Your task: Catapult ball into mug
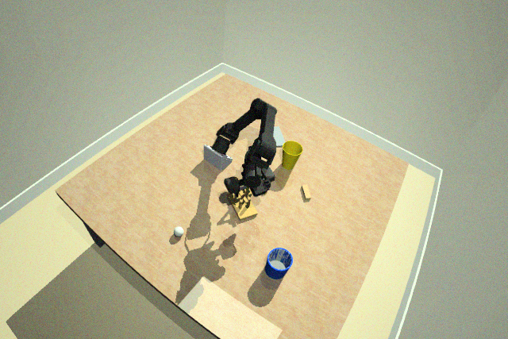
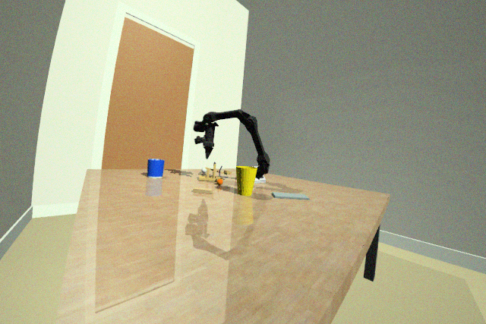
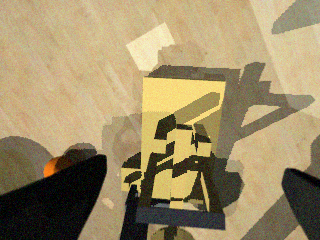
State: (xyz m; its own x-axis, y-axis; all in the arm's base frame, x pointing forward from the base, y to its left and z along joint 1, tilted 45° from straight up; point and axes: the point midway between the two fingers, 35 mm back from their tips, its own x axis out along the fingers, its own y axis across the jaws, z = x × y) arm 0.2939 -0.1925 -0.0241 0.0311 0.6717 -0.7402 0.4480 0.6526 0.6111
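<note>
The wooden catapult [image 1: 248, 213] [image 2: 208, 179] [image 3: 182, 92] stands on the table below my gripper [image 2: 208, 155] [image 3: 192, 169]. The gripper is open and empty, pointing down, with its fingertips on either side of the catapult in the wrist view. An orange ball [image 2: 219, 181] [image 3: 51, 167] lies on the table beside the catapult, partly behind the left finger in the wrist view. A white ball [image 1: 178, 231] [image 2: 203, 170] lies apart from the catapult. The blue mug [image 1: 275, 271] [image 2: 156, 168] stands upright; no ball shows in it. The catapult's cup is hidden or unclear.
A yellow cup [image 1: 289, 159] [image 2: 245, 184] stands near the arm. A small wooden block [image 1: 305, 191] [image 2: 202, 191] and a flat light-blue slab [image 1: 279, 138] [image 2: 290, 196] lie on the table. A pale rectangle [image 1: 236, 310] shows at the table's near edge.
</note>
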